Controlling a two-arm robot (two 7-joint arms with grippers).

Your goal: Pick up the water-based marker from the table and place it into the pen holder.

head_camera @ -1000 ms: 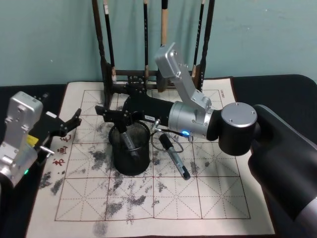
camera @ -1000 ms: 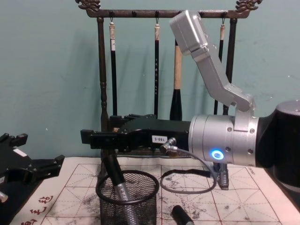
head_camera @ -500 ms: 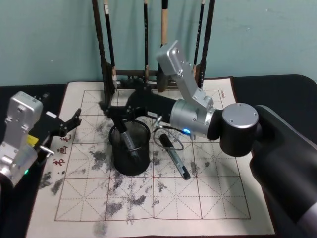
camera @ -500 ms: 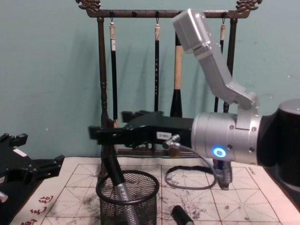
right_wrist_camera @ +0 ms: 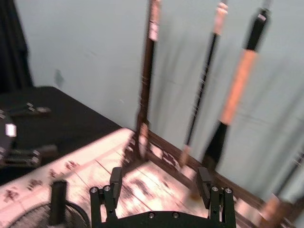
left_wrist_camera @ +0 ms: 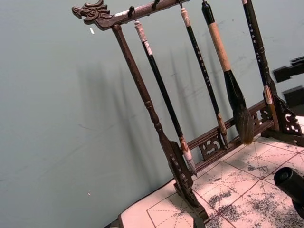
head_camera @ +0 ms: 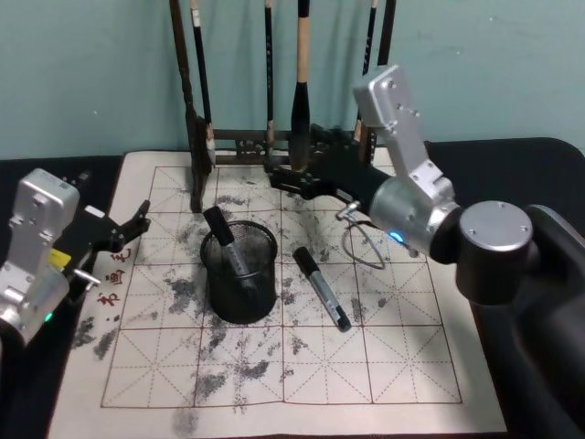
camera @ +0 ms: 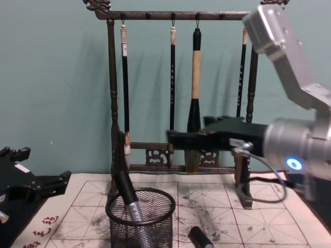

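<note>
The right gripper [right_wrist_camera: 160,186] hung with its fingers [right_wrist_camera: 115,183] wide and empty; the pen holder [head_camera: 239,274] stood low off their tips, the marker [head_camera: 224,240] leaning inside, its lower end dim behind the mesh. A second marker [head_camera: 320,288] lay below those fingers too, mostly cut off in the chest view. The left gripper [head_camera: 128,224], fingers apart, sat beyond the pen holder.

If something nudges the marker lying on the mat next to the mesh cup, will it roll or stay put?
The marker lying on the mat looks round and stiff, so a sideways nudge would probably roll it. It seems slim and light, so it should lift easily. Its smooth barrel may slip unless gripped across the middle.
</note>
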